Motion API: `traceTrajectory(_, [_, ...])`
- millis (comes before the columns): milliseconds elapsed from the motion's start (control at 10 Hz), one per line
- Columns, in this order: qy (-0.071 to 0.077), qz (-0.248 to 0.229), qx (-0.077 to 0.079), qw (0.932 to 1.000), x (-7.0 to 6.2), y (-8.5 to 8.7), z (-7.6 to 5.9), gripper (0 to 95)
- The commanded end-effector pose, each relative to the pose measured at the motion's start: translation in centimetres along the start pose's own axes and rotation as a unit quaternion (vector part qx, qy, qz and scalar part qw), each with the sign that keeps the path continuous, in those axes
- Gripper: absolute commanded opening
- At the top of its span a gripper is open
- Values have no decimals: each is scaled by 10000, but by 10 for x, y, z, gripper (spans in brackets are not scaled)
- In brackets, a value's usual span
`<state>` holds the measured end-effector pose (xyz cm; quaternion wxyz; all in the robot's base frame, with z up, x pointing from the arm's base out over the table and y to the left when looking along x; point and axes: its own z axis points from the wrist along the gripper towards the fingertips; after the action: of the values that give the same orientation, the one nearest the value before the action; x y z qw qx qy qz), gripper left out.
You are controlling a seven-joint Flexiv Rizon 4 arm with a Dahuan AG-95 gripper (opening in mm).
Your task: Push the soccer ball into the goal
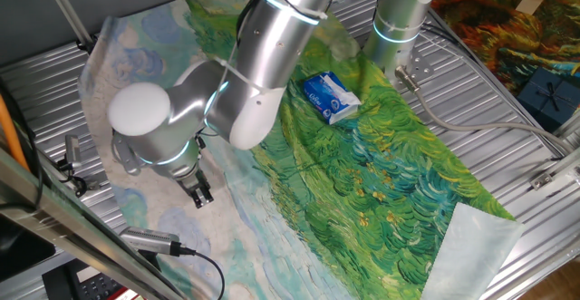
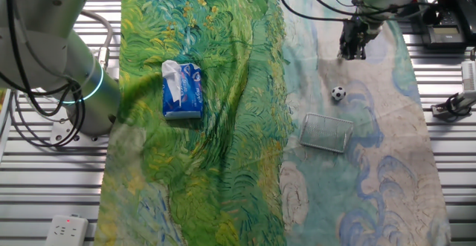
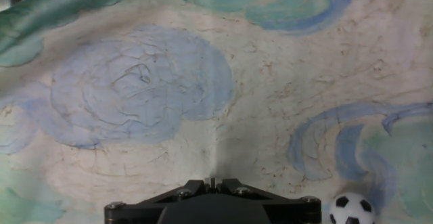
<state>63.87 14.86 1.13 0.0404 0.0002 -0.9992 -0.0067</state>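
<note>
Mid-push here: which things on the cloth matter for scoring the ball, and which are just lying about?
Job:
soccer ball
goal, lying just past the ball
tool, near the ball, not touching

Lying about:
blue packet
painted cloth

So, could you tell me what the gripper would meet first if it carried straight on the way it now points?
Most likely the painted cloth itself: the gripper points down at bare fabric. The soccer ball sits off to one side of that line, and the goal lies beyond the ball. Height above the cloth is unclear.
</note>
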Motion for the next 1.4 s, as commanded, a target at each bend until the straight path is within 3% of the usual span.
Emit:
traceTrajectory(100, [0,166,32,9999,0,-1,-1,0])
traceTrajectory(500, [2,255,51,9997,0,-1,-1,0])
traceTrajectory(600, [117,324,115,9993,0,-1,-1,0])
traceTrajectory(900, [120,295,132,9994,4,-4,-1,0])
traceTrajectory(1000, [133,280,210,9993,8,-7,-1,0])
traceTrajectory(1400, [155,105,192,9996,17,-31,-3,0])
